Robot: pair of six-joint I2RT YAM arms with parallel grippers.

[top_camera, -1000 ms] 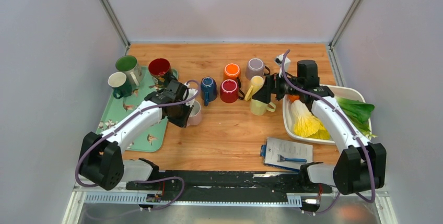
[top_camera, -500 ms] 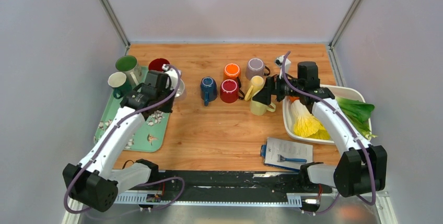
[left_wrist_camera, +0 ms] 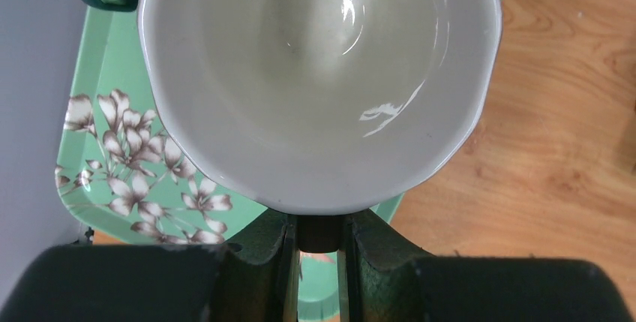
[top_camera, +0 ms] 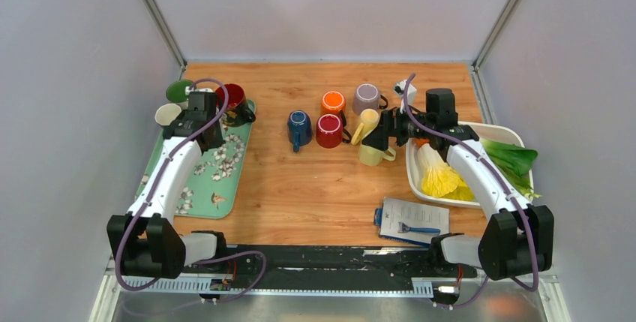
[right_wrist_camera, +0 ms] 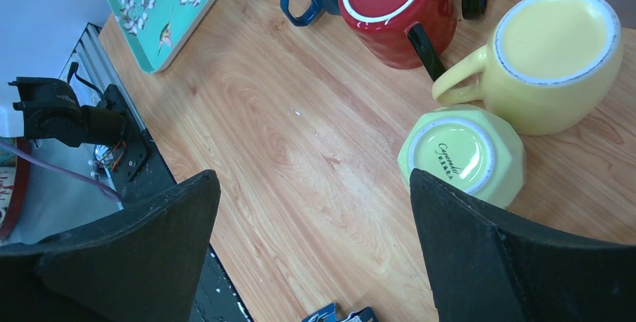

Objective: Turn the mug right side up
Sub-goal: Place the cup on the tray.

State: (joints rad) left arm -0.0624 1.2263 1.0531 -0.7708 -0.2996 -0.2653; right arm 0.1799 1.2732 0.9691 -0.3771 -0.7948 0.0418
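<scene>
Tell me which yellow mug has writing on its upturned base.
The smaller, faceted yellow mug. Script lettering shows inside the ring of its base. The rounder yellow mug right beside it, with its handle in view, shows no writing.

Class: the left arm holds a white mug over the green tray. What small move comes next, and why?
Probably lower it onto the green tray. The left end effector grips the white mug, its opening faces the wrist camera, and the tray lies beneath.
</scene>
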